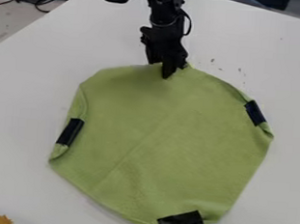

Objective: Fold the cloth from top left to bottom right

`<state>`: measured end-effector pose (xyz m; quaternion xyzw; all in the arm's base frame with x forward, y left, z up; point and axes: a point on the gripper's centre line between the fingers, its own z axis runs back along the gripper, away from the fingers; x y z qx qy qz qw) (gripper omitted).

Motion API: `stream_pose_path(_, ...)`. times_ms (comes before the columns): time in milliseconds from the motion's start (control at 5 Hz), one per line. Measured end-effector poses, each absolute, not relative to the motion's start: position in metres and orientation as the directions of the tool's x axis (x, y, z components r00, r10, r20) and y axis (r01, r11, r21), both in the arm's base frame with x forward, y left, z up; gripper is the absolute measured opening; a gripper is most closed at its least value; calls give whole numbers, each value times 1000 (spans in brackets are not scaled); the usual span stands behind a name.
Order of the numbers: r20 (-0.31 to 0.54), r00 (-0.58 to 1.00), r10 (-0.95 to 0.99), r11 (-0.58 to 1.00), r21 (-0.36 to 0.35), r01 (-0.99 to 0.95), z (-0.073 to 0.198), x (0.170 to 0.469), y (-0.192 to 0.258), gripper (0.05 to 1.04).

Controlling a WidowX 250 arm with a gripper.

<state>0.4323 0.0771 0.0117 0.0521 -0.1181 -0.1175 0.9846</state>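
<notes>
White and flat, the table (25,90) lies under the jaws. Nearest, well in front of them, a shiny black strip (180,223) sits on the soft green cloth (170,139). The cloth spreads wide and roundish, its far edge at the black gripper (171,72); I can't tell if its jaws are wide or narrow. Thin wires (41,0) curl behind.

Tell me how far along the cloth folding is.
Done: no fold across yet; the green cloth lies spread on the table. In hand: the gripper is at its top edge, grip unclear. Remaining: the whole fold toward bottom right.
</notes>
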Motion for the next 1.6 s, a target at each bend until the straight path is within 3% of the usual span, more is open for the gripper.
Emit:
stream_pose_path(200,167,946,-276,952,185,245,19,428,76,219)
stream_pose_path(400,225,928,-297,932,278,231,73,424,56,91)
stream_pose_path(600,283,918,-277,936,295,191,98,401,30,63)
stream_pose_path(800,352,915,-197,968,216,126,110,370,1,62)
stream_pose_path(1000,360,932,-50,995,97,16,94,320,-37,62)
stream_pose_path(1200,297,953,55,998,-18,-52,69,276,-67,67)
stream_pose_path(1400,243,967,81,995,-83,-62,51,251,-89,97)
stream_pose_path(1600,247,968,33,997,-81,-13,51,250,-92,265)
